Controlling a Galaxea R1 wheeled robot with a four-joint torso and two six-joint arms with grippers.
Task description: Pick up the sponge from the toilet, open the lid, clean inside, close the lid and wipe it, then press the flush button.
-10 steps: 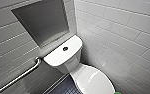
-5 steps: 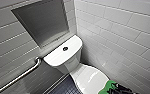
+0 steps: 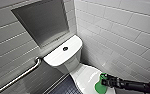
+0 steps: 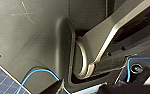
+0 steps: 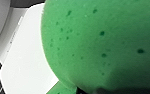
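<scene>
Right gripper [image 3: 104,81] on its black arm is seen closed around the small bright green soft sponge [image 3: 98,87], which is held against the white smooth oval lid [image 3: 86,77] of the white glossy ceramic toilet [image 3: 71,64] — the lid is shut. In the right wrist view the sponge [image 5: 103,42] is shown large, with the lid [image 5: 26,55] beside it. The small dark round flush button [image 3: 65,48] is set in the tank top, well apart from the sponge. A metal grab bar [image 3: 21,75] is fixed to the tiled wall.

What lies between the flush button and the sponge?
Nothing loose: the head view shows bare tank top and lid from the flush button to the sponge.
</scene>
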